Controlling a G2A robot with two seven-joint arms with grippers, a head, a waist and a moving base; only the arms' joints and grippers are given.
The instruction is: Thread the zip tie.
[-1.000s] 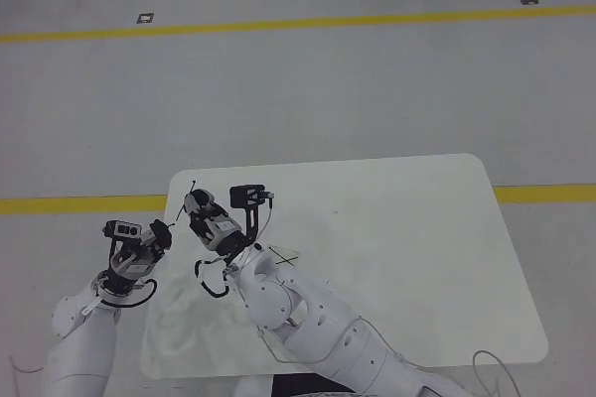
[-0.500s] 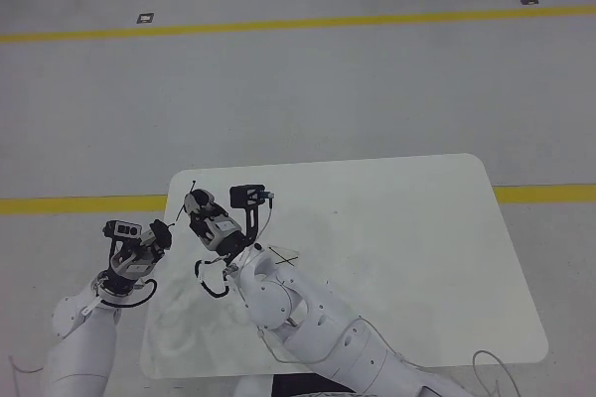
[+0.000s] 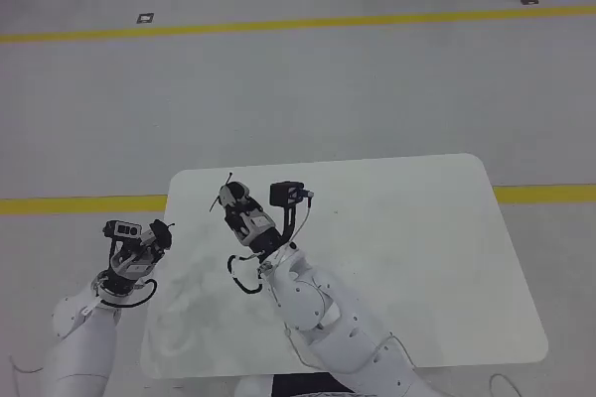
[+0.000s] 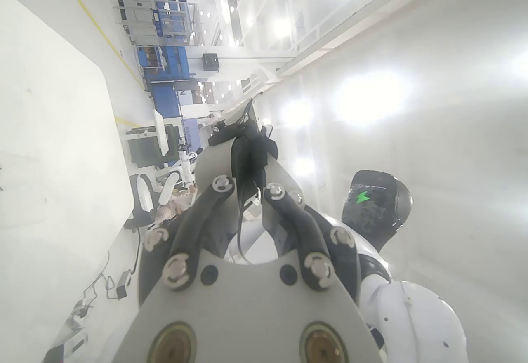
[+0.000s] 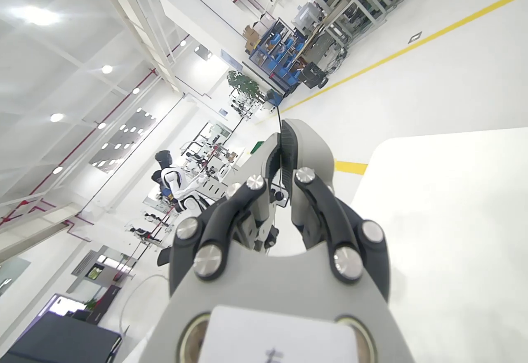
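White glossy rounded arm shells (image 3: 328, 323), left gripper (image 4: 249, 135) and right gripper (image 5: 281, 135) in pale grey with black linkage bars and silver round screws, black ribbed finger pads (image 5: 289, 142), two brass discs (image 4: 173, 344), looping black wrist cable (image 3: 236, 283), glossy black head (image 4: 371, 216) with green lightning mark

White table on a pale grey floor

We see one white table (image 3: 427, 248) with rounded corners, standing on the pale grey floor (image 3: 328, 99); a yellow line (image 3: 546, 193) painted on that floor runs under its far edge. Across the near left part of the top we make out faint grey scuff marks (image 3: 194, 298), while its right half looks smooth and evenly white.
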